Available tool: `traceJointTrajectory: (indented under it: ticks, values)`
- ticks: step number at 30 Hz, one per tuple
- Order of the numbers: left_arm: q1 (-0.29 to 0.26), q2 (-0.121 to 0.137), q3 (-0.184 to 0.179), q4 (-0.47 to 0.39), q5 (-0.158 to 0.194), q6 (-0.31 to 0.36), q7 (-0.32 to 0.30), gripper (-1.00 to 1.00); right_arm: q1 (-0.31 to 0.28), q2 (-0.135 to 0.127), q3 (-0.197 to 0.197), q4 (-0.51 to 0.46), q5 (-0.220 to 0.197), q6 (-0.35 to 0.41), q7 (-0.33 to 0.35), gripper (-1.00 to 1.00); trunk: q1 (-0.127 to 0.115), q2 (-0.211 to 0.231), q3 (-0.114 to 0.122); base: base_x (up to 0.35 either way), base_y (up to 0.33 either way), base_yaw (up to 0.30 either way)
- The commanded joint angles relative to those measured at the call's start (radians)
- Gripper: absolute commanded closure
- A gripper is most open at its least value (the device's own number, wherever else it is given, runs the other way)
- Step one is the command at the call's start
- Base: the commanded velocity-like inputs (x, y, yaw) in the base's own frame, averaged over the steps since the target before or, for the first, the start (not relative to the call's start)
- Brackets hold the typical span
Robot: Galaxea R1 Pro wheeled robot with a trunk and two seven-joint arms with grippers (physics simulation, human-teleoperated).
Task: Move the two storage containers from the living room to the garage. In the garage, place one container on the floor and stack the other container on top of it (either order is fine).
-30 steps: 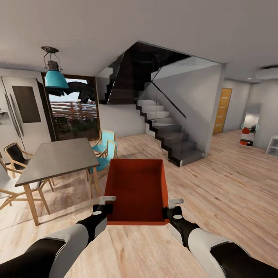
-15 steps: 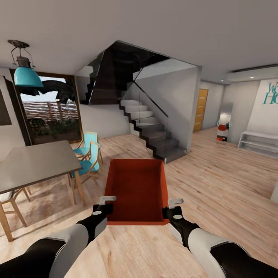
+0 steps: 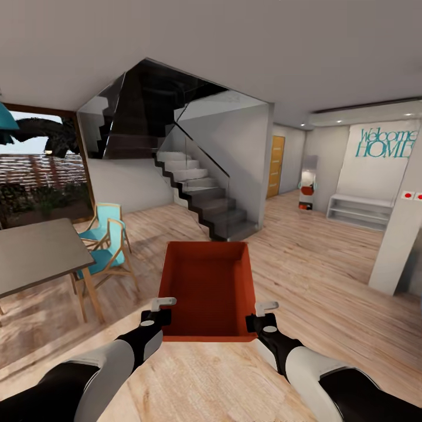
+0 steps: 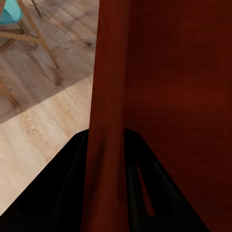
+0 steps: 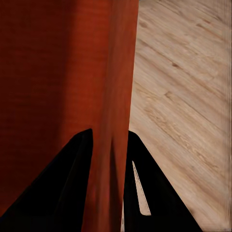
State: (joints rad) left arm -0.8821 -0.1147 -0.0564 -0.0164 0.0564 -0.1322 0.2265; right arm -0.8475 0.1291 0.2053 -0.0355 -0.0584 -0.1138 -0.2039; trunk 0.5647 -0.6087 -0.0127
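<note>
Orange-red storage container (image 3: pixel 208 287): thin, stiff-looking, probably light; pinched on opposite side walls by left gripper (image 3: pixel 156 319) and right gripper (image 3: pixel 259 319).

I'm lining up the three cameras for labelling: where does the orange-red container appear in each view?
Head view: the container sits low in the middle, between both grippers, open top up.
Left wrist view: its wall runs between the left gripper fingers, inside at the right.
Right wrist view: its wall is pinched by the right gripper.
Shared landmark: the pale wood floor.
</note>
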Motion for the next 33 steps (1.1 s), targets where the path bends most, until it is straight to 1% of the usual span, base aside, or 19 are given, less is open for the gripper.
traceJointTrajectory:
  ticks: [1,33]
  values:
    - [-0.002,-0.003,0.024,-0.002,0.002,-0.017,0.016,1.0,-0.001,0.004,-0.007,0.006,-0.026,-0.006,-0.008,1.0,0.0,-0.001,-0.001,0.0,0.0,-0.288]
    - [-0.002,-0.003,0.024,-0.002,0.002,-0.017,0.016,1.0,-0.001,0.004,-0.007,0.006,-0.026,-0.006,-0.008,1.0,0.0,-0.001,-0.001,0.0,0.0,-0.288]
